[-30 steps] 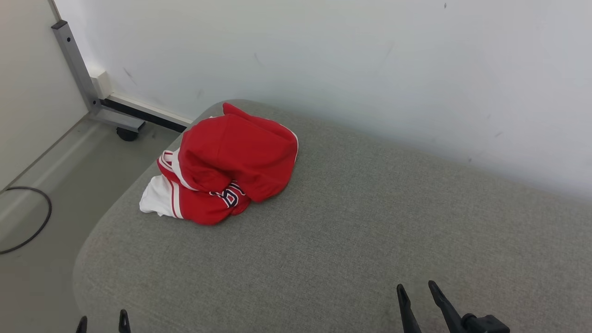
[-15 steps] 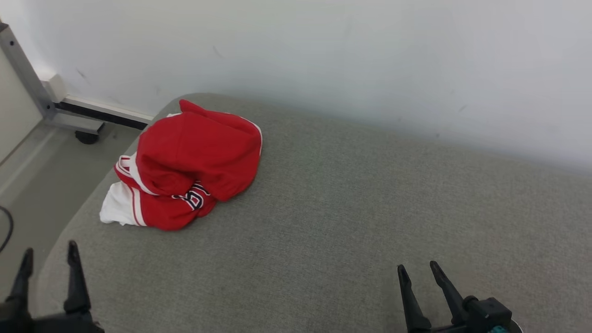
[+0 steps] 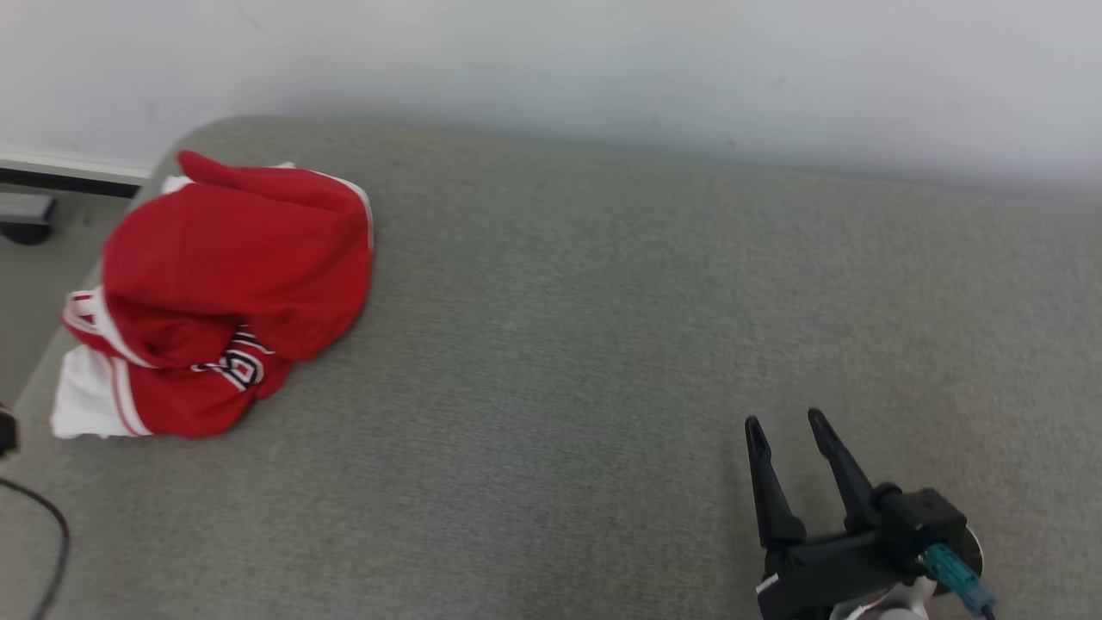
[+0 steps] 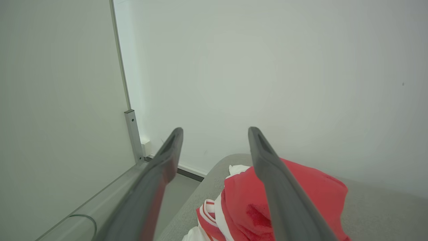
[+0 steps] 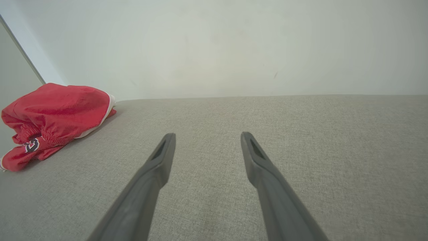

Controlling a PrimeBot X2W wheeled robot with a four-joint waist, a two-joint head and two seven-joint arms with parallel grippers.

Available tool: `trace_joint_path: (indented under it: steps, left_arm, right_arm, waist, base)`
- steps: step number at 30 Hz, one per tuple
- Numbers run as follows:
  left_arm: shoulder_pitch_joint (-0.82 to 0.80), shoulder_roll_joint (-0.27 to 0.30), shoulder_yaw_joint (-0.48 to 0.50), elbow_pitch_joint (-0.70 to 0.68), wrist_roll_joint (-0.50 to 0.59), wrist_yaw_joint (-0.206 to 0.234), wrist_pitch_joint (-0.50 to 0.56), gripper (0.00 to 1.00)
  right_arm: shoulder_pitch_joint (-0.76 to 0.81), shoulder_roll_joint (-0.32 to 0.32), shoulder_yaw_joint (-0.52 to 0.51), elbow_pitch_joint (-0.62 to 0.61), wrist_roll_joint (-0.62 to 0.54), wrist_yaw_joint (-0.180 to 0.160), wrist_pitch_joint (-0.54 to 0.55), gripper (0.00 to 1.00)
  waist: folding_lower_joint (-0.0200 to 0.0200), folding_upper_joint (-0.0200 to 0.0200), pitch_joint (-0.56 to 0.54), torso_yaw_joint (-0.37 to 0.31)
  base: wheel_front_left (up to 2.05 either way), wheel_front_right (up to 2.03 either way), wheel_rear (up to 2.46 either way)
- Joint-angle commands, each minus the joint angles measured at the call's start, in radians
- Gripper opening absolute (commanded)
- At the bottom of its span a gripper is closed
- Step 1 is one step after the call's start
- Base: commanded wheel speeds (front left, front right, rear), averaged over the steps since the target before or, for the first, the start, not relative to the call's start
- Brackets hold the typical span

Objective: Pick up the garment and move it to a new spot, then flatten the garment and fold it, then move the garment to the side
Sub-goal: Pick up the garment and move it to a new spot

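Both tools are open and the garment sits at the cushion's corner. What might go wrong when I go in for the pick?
The red garment lies bunched at the grey cushion's left edge, so a sideways nudge may push it onto the floor. It is layered, so the open left tool may pinch only one fold. The right tool sits far to its right, probably too distant to help at once.

Red garment (image 3: 232, 258) here, white trim and stripes, dark-edged lettering. The cushion (image 3: 603, 344) is grey, finely woven. Wall (image 3: 603, 60) is plain white.
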Motion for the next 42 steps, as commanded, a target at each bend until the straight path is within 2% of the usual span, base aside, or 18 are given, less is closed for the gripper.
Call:
trace_joint_path:
  steps: [1,6,13,19,23,29,32,33,35,42]
  left_arm:
    - [-0.036,0.021,-0.013,0.017,-0.027,0.001,0.01,1.0]
    - [-0.128,0.117,-0.064,0.104,-0.131,0.001,0.083,1.0]
    - [-0.205,0.197,-0.182,0.205,-0.216,0.001,0.171,1.0]
    - [-0.256,0.238,-0.304,0.276,-0.296,0.001,0.281,1.0]
    - [-0.284,0.282,-0.412,0.338,-0.331,0.002,0.423,1.0]
    - [-0.308,0.3,-0.488,0.385,-0.386,0.002,0.563,1.0]
    - [-0.317,0.301,-0.509,0.399,-0.427,0.002,0.596,1.0]
    - [-0.317,0.304,-0.52,0.407,-0.429,0.002,0.601,0.89]
    - [-0.317,0.312,-0.55,0.415,-0.418,0.002,0.604,0.0]
    - [-0.347,0.317,-0.601,0.444,-0.414,0.002,0.497,0.0]
  right_arm:
    - [-0.019,-0.001,0.001,-0.007,0.003,-0.002,-0.002,1.0]
    - [-0.048,-0.001,0.008,-0.016,0.013,-0.002,-0.002,1.0]
    - [-0.071,0.0,0.008,-0.021,0.022,-0.002,-0.002,1.0]
    - [-0.075,0.0,0.004,-0.022,0.025,-0.002,-0.002,1.0]
    - [-0.076,0.0,0.006,-0.024,0.028,-0.002,-0.002,1.0]
    - [-0.067,0.0,0.003,-0.027,0.029,-0.002,-0.002,1.0]
    - [-0.065,0.0,0.0,-0.026,0.028,-0.002,-0.002,1.0]
    - [-0.065,0.0,0.0,-0.025,0.027,-0.002,-0.002,1.0]
    - [-0.065,0.0,0.0,-0.024,0.026,-0.002,-0.002,1.0]
    - [-0.051,0.0,-0.011,-0.018,0.018,-0.002,-0.002,1.0]
  waist:
    - [-0.0002,-0.0002,0.075,-0.074]
    - [-0.0002,-0.0002,0.12,-0.12]
    - [-0.0002,-0.0002,0.151,-0.177]
    - [-0.0002,-0.0002,0.155,-0.206]
    - [-0.0002,-0.0002,0.153,-0.226]
    - [-0.0002,-0.0002,0.153,-0.238]
    - [-0.0002,-0.0002,0.154,-0.241]
    - [-0.0002,-0.0002,0.153,-0.242]
    - [-0.0002,-0.0002,0.151,-0.244]
    - [-0.0002,-0.0002,0.122,-0.226]
  base:
    - [0.0,0.0,0.0]
    - [0.0,0.0,0.0]
    - [0.0,0.0,0.0]
    - [0.0,0.0,0.0]
    - [0.0,0.0,0.0]
    - [0.0,0.0,0.0]
    - [0.0,0.0,0.0]
    - [0.0,0.0,0.0]
    - [0.0,0.0,0.0]
    - [0.0,0.0,0.0]
